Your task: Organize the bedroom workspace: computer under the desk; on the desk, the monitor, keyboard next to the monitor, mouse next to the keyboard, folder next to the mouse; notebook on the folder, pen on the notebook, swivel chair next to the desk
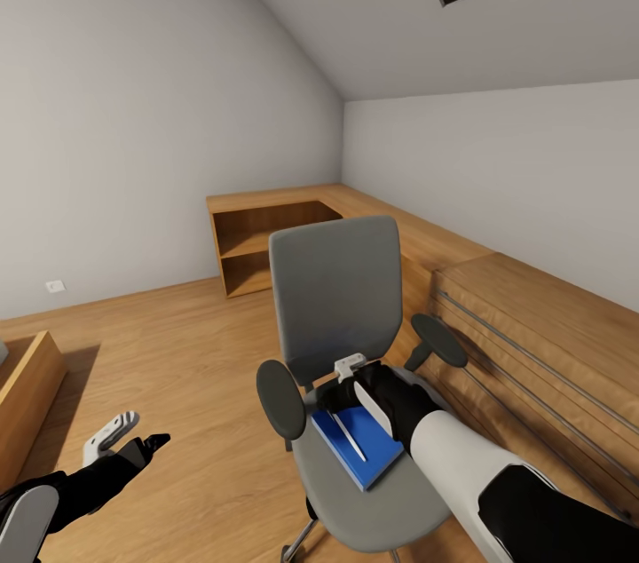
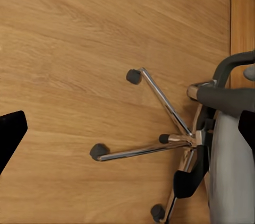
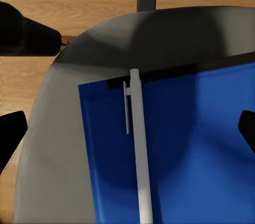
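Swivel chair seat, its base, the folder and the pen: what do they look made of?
Swivel chair seat: grey matte upholstery, likely fabric, no shine. Base: chrome-look metal, with bright reflective spokes and dark castors. Folder: flat bright blue, smooth and even, plastic or coated card; can't tell which. Pen: pale smooth stick with clip, probably plastic.
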